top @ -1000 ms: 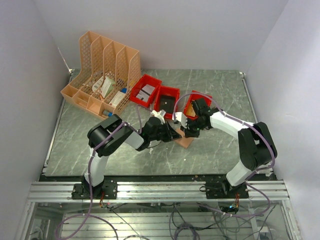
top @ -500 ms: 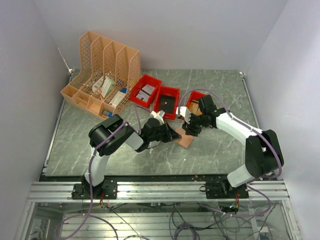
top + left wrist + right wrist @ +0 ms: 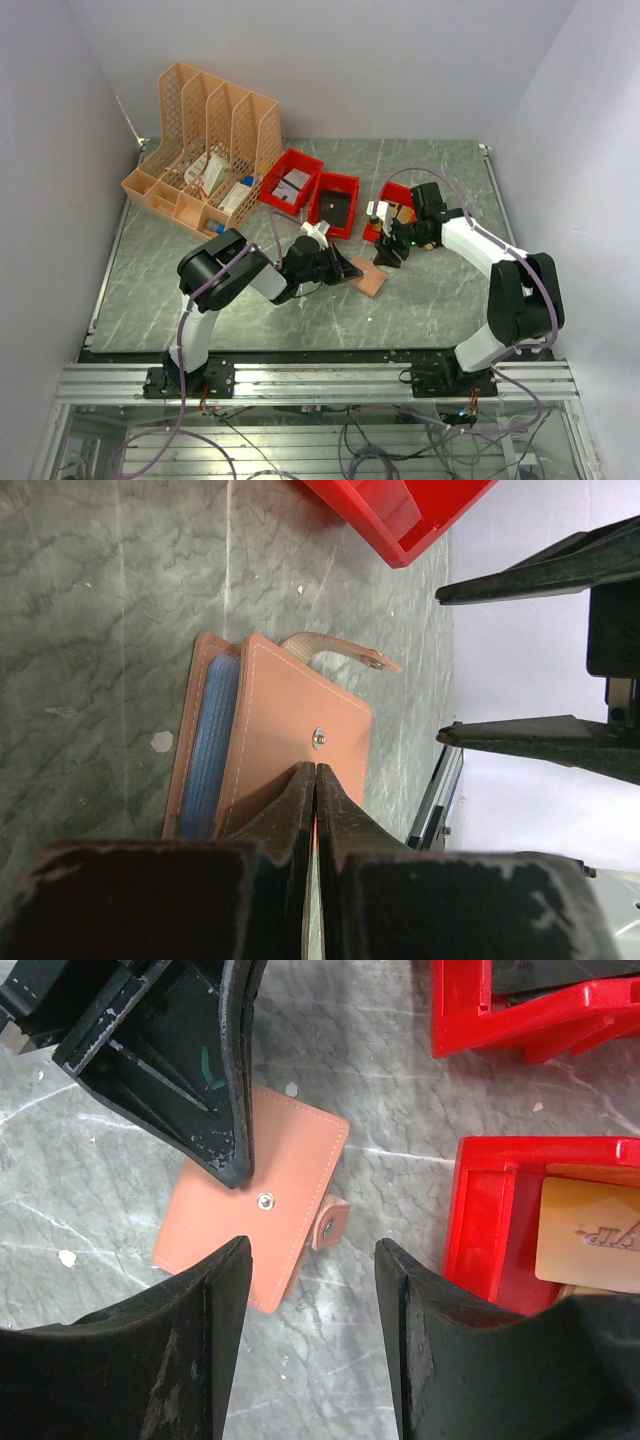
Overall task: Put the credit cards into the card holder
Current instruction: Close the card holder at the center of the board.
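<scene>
The salmon-pink card holder [image 3: 370, 279] lies flat on the table with its snap strap [image 3: 331, 1226] undone. Blue card edges [image 3: 213, 742] show between its layers in the left wrist view. My left gripper [image 3: 350, 268] is shut, and its tips [image 3: 315, 770] rest on the holder's face [image 3: 290, 720] just below the snap. My right gripper [image 3: 312, 1250] hangs open over bare table beside the holder's [image 3: 255, 1225] strap corner, with nothing between its fingers. A tan credit card [image 3: 590, 1235] lies in the red bin [image 3: 480, 1220] to its right.
Three red bins [image 3: 292, 180] [image 3: 335, 200] [image 3: 398, 197] stand in a row behind the holder, the right one just under my right arm. An orange lattice file rack [image 3: 205, 150] stands at the back left. Walls close in on both sides.
My right gripper has opened and drawn back from the card holder toward the right red bin. The left gripper stays shut on the holder's face.
</scene>
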Available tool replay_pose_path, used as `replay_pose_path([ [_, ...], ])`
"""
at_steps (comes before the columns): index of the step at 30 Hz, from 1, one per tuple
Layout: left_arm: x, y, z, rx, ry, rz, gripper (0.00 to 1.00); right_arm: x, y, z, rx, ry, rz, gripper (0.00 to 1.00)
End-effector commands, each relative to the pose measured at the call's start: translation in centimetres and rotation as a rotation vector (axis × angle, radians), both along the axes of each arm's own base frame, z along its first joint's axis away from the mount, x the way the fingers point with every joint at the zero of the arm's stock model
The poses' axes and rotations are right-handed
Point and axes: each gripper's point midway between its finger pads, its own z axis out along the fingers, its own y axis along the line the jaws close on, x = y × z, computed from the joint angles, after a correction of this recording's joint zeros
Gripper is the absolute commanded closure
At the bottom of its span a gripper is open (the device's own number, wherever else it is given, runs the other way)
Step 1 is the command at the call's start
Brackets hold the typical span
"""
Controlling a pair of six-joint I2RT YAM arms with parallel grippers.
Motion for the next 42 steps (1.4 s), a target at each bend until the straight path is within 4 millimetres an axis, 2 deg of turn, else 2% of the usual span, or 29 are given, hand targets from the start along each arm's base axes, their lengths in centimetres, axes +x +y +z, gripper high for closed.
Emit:
replay_pose_path([
  [1,-0.6,1.1,-2.6,0.065,0.042,-0.009,0.91,0.1,0.9,0.2,0.023,0.042,-0.002,0.47],
  [8,-0.6,1.1,-2.6,0.065,0.043,-0.011,0.92,1.4,0.5,-0.8,-0.028,0.045,-0.063,0.51],
  [19,-0.7,1.1,-2.7,0.063,0.046,-0.013,0.92,2.1,0.5,-1.8,-0.071,0.054,-0.088,0.66],
  [31,-0.7,1.1,-2.8,0.064,0.049,-0.013,0.92,1.9,0.6,-2.0,-0.077,0.081,-0.081,1.0],
  [36,-0.7,1.1,-2.8,0.063,0.049,-0.013,0.92,1.7,0.5,-2.2,-0.085,0.091,-0.079,1.0],
  [39,-0.7,1.0,-2.7,0.062,0.048,-0.014,0.92,1.6,0.4,-2.3,-0.094,0.097,-0.078,0.9],
  [42,-0.7,1.0,-2.8,0.064,0.05,-0.014,0.92,1.5,0.2,-2.3,-0.1,0.094,-0.077,0.89],
])
